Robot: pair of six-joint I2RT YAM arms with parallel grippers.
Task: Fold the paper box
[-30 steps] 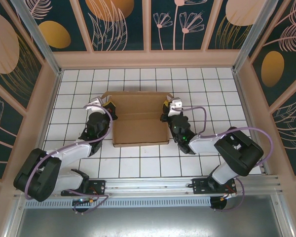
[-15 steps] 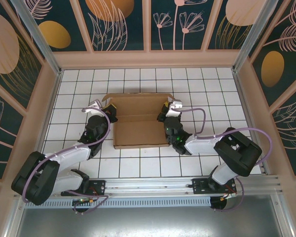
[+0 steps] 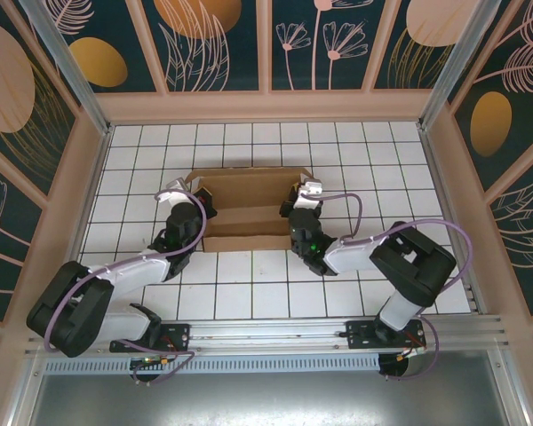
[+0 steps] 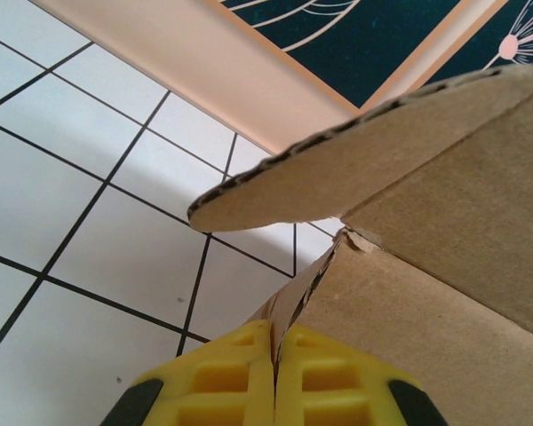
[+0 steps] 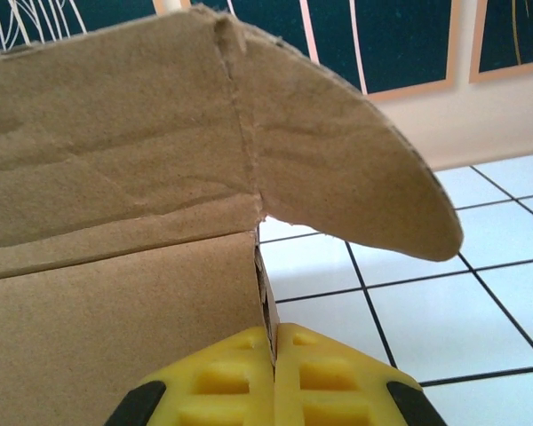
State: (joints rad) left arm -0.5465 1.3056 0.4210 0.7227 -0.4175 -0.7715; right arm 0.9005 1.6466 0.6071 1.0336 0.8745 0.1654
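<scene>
Paper box (image 3: 249, 211) sits in the middle of the white tiled table (image 3: 249, 288), partly folded, plain brown panels raised off the tiles. Left arm (image 3: 129, 271) reaches to the box's left end, right arm (image 3: 364, 253) to its right end. Down at the left gripper (image 4: 274, 342), the yellow fingers are pressed tight together, with a corner edge of cardboard pinched in the seam between them. Right gripper (image 5: 274, 344), same story: clamped closed on the thin edge of an end wall. Above each grip a rounded flap juts out over the tiles, left flap (image 4: 338, 173) and right flap (image 5: 355, 169).
</scene>
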